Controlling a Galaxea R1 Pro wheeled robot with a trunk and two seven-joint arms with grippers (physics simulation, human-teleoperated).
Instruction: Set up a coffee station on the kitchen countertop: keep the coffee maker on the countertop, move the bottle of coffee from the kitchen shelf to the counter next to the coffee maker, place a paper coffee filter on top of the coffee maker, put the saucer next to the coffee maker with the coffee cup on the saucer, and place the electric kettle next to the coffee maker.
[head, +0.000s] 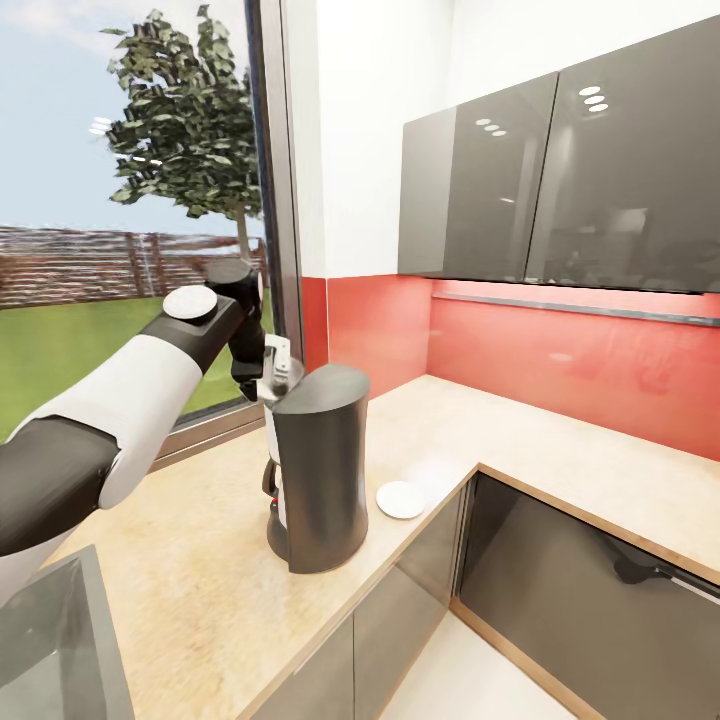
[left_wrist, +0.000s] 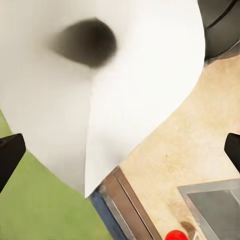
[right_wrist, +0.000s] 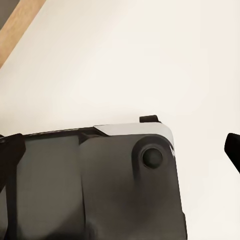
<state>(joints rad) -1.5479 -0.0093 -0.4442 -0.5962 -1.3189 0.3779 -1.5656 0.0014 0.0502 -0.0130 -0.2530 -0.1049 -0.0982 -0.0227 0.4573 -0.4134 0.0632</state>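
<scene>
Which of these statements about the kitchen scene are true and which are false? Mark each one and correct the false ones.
1. The coffee maker stands upright on the kitchen countertop. True.
2. The saucer lies on the floor. False: it lies on the countertop, beside the coffee maker and apart from it.
3. The left gripper is up by the coffee maker's top, at its window side. True.
4. The left wrist view shows a red cloth between the fingers. False: it shows the white paper coffee filter.
5. A coffee cup sits on the saucer. False: the saucer is bare.
</scene>
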